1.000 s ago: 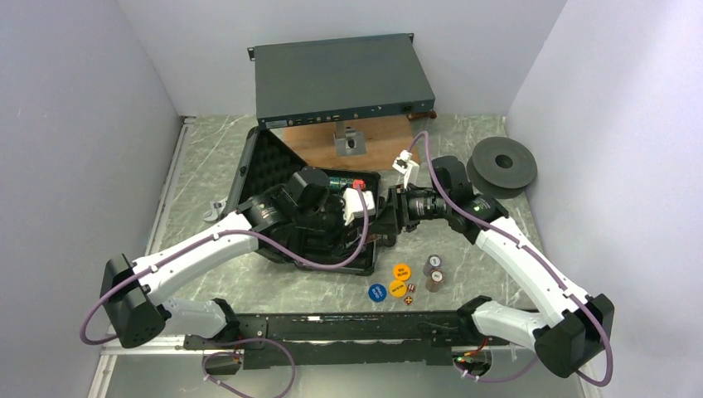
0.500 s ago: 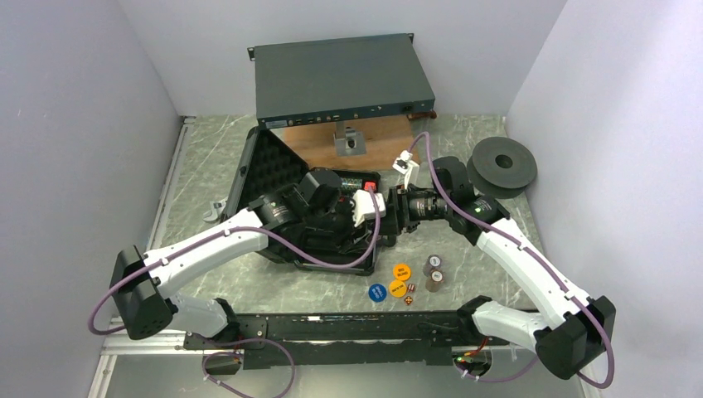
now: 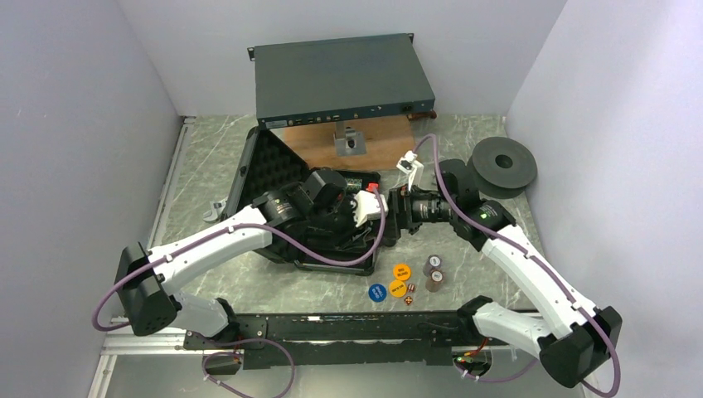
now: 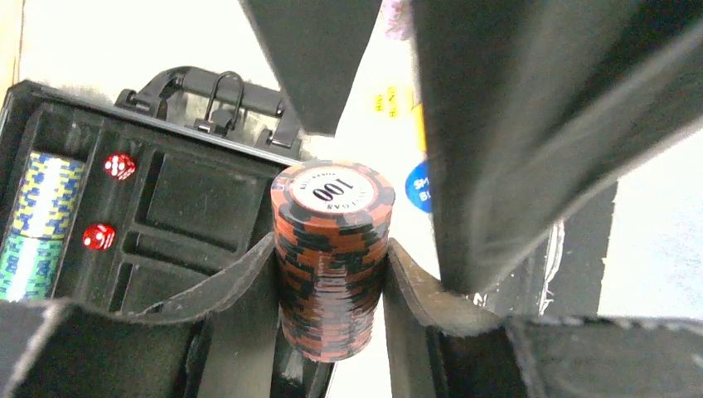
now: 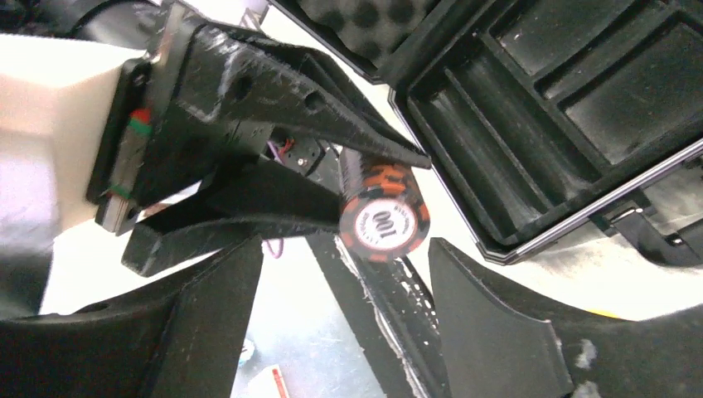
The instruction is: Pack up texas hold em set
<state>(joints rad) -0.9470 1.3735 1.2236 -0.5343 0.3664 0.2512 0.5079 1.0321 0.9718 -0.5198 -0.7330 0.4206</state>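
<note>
My left gripper [image 4: 332, 286] is shut on a stack of orange-and-black "100" chips [image 4: 332, 249], held on its side over the right edge of the open black case [image 3: 265, 162]. The case tray [image 4: 191, 199] holds two red dice [image 4: 120, 166], blue-yellow chips [image 4: 46, 195] and green chips [image 4: 29, 265]. My right gripper [image 5: 344, 253] is open and faces the stack [image 5: 383, 220], its fingers apart just below it, not touching. In the top view both grippers meet near the case's right side, left gripper [image 3: 370, 207], right gripper [image 3: 396, 211].
Two brown chip stacks [image 3: 433, 274], orange [image 3: 401, 271], yellow [image 3: 397, 288] and blue [image 3: 377, 292] buttons and small dice [image 3: 409, 296] lie on the table right of the case. A rack unit [image 3: 340, 79], wooden board [image 3: 373, 149] and black spool [image 3: 501, 164] stand behind.
My left gripper has closed on the chip stack at the case's right edge, next to my right gripper. The right gripper has shifted slightly right and opened wider.
</note>
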